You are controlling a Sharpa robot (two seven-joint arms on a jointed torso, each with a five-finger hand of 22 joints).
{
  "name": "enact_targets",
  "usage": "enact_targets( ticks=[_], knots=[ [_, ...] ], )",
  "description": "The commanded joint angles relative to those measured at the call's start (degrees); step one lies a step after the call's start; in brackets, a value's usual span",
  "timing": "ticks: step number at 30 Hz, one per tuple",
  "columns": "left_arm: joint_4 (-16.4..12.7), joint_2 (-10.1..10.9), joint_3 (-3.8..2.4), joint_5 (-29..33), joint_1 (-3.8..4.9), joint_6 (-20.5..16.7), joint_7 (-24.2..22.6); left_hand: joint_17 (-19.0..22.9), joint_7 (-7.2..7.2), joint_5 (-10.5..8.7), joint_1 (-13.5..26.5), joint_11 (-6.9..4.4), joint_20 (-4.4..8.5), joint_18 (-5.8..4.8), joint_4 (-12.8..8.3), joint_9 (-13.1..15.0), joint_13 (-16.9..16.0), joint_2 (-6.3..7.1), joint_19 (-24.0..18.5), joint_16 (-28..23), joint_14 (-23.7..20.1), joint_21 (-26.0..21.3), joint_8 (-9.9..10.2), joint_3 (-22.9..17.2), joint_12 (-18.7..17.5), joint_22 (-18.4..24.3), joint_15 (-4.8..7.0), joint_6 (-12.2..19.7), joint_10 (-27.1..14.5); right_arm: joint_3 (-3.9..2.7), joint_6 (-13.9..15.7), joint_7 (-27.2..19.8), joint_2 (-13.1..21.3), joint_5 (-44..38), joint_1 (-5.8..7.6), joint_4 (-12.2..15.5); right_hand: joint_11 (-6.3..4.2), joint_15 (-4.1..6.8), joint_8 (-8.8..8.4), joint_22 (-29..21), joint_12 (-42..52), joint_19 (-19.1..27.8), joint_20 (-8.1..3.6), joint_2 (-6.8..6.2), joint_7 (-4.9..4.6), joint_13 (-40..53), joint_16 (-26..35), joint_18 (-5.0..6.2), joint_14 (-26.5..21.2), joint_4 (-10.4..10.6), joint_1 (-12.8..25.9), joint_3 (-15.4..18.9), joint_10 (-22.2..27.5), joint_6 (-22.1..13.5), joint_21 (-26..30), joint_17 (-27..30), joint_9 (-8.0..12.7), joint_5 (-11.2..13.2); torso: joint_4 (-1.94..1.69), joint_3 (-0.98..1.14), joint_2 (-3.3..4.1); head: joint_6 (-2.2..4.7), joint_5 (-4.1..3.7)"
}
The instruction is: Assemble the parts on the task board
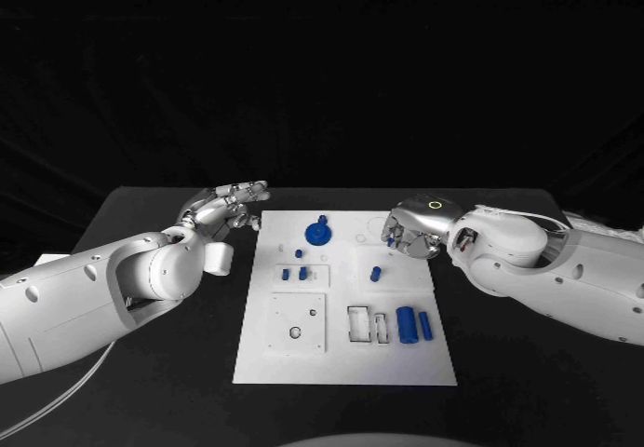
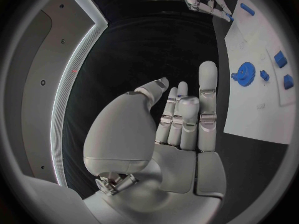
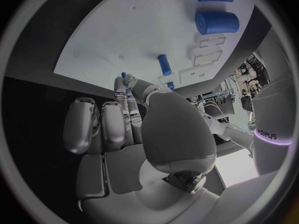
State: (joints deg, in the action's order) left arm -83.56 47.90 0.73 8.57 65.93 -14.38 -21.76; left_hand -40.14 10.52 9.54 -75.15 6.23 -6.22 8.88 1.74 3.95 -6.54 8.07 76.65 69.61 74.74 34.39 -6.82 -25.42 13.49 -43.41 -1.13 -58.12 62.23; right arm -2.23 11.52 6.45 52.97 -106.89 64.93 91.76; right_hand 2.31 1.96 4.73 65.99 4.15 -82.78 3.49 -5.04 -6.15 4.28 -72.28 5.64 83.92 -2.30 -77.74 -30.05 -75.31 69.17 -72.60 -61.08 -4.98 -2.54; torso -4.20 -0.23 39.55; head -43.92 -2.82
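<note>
White board: task board (image 1: 403, 368) on the bench, blue parts (image 1: 415, 325) mostly loose.
Left robot hand (image 1: 231, 207): spread, empty.
Right robot hand (image 1: 409, 228): curled over the board edge; holding a small blue peg.
Progress: early.

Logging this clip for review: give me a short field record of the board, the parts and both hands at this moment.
board: white board in the middle of the black table
gear: blue gear at the board's far end
cylinders: two blue cylinders side by side near the right edge
small parts: blue pieces left of centre, one peg right of centre
left hand: left hand off the board's far left corner, fingers apart, holding nothing
right hand: right hand at the board's far right edge, fingers curled; holding a small blue peg
</note>
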Motion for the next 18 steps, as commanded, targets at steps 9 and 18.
enact_targets(
  ticks=[9, 18],
  knots=[
    [-0.1, -0.1, -0.03, 0.2, -0.08, 0.5, -0.2, 0.3, 0.11, 0.21, -0.3, 0.01, -0.07, 1.21, -0.3, -0.1, -0.1, -0.15, -0.7, -0.1, -0.5, -0.4, -0.2, 0.1, 0.4, 0.3, 0.1, 0.8, -0.7, -0.38, 0.7, 0.2, -1.0, 1.0, 0.0, 8.6, 0.03, 0.4, 0.18, 0.2, -0.3, -0.2, -0.01, 0.01, -0.13, -0.1, -0.5, -0.82, 2.3, -0.1, 0.2, -0.1, 0.0, 0.5, -0.5, -0.2, -0.6, -0.3, -0.18, -0.04, 0.01, -0.15, 1.23],
    [-0.2, -0.2, -0.03, 0.2, -0.15, 0.8, -0.1, 0.4, 0.14, 0.21, -0.3, 0.04, -0.1, 1.23, -0.4, -0.1, -0.1, -0.15, -0.7, -0.1, -0.6, -0.6, -0.2, 0.2, 0.5, 0.4, 0.07, 0.9, -0.8, -0.29, -0.1, -1.2, -5.2, 1.1, -1.96, 9.7, 0.08, 0.37, 0.1, 0.1, -0.4, -0.1, -0.05, -0.01, -0.22, -0.1, -0.5, -0.78, 2.3, -0.2, 0.1, -0.2, 0.1, 0.5, -0.4, -0.2, -0.6, -0.3, -0.25, -0.14, 0.06, -1.14, 4.15]
  ],
)
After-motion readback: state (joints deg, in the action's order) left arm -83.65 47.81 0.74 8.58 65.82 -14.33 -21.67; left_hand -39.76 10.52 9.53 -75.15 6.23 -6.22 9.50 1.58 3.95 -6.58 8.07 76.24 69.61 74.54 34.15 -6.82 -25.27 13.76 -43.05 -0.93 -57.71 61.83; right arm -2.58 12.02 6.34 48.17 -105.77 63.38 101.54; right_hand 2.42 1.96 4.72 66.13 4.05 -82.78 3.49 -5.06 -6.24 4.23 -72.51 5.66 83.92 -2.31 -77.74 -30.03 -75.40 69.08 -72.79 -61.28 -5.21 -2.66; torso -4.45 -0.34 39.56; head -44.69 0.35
